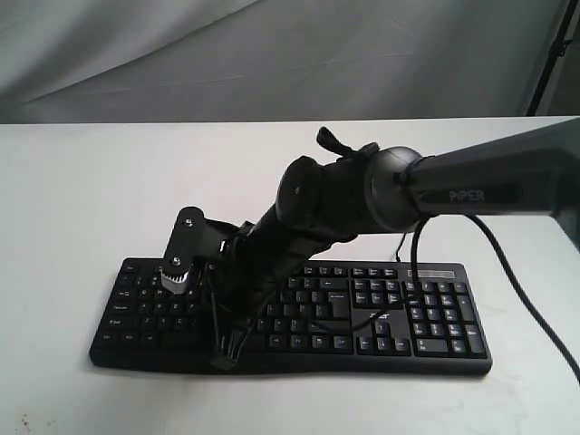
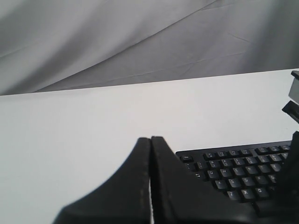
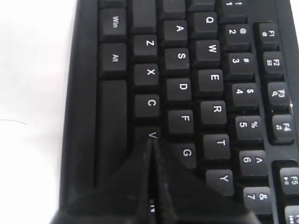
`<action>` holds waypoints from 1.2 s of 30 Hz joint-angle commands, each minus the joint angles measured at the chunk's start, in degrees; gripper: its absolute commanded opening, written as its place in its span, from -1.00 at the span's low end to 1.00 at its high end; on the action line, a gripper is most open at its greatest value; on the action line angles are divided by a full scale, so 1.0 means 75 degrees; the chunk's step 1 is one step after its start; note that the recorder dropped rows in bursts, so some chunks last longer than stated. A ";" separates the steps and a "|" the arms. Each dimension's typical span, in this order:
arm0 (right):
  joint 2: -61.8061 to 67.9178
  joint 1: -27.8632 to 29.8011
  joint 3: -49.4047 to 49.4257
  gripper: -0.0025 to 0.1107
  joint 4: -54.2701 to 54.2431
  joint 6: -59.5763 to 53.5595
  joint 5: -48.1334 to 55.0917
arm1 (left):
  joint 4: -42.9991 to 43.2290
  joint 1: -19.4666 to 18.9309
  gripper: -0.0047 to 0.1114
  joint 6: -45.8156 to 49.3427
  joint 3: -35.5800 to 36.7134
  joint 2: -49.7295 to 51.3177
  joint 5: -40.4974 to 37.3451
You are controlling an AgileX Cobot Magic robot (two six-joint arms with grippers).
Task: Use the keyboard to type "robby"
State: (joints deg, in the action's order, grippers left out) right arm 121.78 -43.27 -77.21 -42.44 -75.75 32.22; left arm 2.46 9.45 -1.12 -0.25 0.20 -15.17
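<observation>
The black keyboard (image 1: 426, 317) with white legends lies on the white table (image 1: 82, 181) near its front edge. My right arm reaches across it from the right. The right gripper (image 1: 223, 352) points down at the left half of the letter keys. In the right wrist view the right gripper (image 3: 152, 140) is shut, its tips at the edge of the V key, hiding the key beside it; the keyboard (image 3: 212, 77) fills most of the frame. The left gripper (image 2: 150, 138) is shut on nothing and hovers off the keyboard's (image 2: 233, 172) Esc corner. It is out of the exterior view.
A grey cloth backdrop (image 1: 272, 54) hangs behind the table. A black cable (image 1: 512, 272) loops from the right arm over the number pad side. Part of the right arm's wrist (image 2: 294, 100) shows at the edge of the left wrist view.
</observation>
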 commanded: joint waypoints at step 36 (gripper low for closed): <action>0.0180 0.0539 -0.0659 -0.96 0.0379 0.0149 0.0405 | 0.0036 0.0049 -0.92 -0.0021 0.0033 -0.0026 0.0041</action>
State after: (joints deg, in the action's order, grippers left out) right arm 122.54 -39.47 -81.72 -39.32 -73.70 34.64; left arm 2.46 9.45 -1.12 -0.25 0.20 -15.17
